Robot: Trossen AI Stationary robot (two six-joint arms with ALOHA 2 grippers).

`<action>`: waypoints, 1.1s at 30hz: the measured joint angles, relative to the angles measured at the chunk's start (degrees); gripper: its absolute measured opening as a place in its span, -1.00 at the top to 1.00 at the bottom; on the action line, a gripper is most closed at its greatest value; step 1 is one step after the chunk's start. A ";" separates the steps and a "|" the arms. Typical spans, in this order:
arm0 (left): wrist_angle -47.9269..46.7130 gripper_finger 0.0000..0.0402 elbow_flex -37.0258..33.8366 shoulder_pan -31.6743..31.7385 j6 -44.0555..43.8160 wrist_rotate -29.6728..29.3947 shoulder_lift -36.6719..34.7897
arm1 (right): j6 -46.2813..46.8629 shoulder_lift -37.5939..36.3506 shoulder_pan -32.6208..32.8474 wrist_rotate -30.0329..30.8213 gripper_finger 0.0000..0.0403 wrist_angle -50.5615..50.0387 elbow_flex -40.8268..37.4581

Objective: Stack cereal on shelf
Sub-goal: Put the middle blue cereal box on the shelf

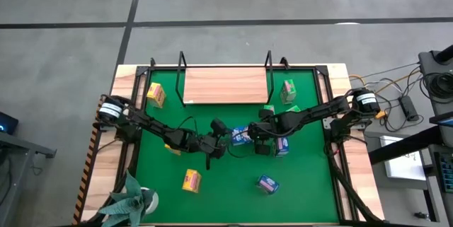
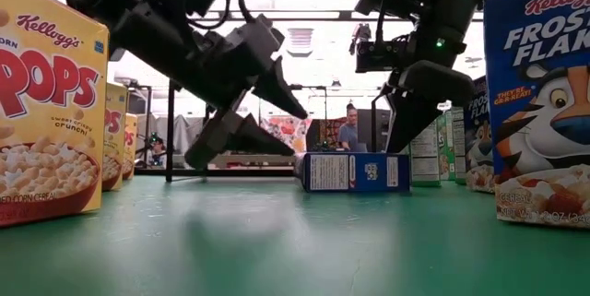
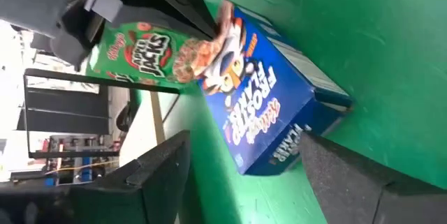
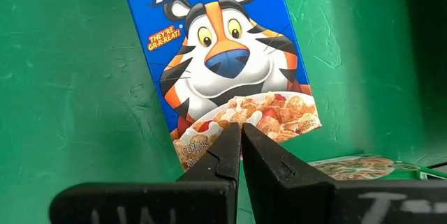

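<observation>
A blue cereal box (image 1: 239, 136) lies flat on the green mat at mid-table. My right gripper (image 4: 237, 130) is shut, its tips on that box's upper face. My left gripper (image 3: 244, 140) is open and comes at the box's other end from the table's left. Its fingers (image 3: 164, 175) stand either side of that end, and I cannot tell whether they touch it. Just beyond stands a green box (image 3: 147, 49). The wooden shelf (image 1: 225, 85) lies at the far edge with nothing on it. Other boxes sit around the mat: yellow (image 1: 155, 94), yellow (image 1: 191, 180), green (image 1: 288, 90), blue (image 1: 267, 184). My right gripper presses its shut fingertips down on the blue box's printed upper face, at the cereal-bowl end (image 4: 269, 116), which points toward the table's right. The fingers slant down from above. The box stays flat on the mat.
A second blue box (image 1: 282, 144) stands right beside my right gripper, and a yellow box (image 1: 172, 148) lies partly under my left arm. Black wire uprights (image 1: 182, 61) rise at the shelf's ends. A black frame (image 1: 134, 114) borders the mat. A person (image 2: 348, 128) stands beyond the table.
</observation>
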 joint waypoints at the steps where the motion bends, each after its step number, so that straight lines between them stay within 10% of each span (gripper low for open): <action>1: -0.62 -0.24 -0.09 -0.17 -0.32 -0.01 -0.04 | 0.06 0.01 0.00 0.07 0.96 0.03 -0.06; 33: -0.25 -0.46 -0.33 -0.29 -4.95 0.94 -0.02 | 3.98 -2.43 0.04 4.17 0.96 2.54 -4.58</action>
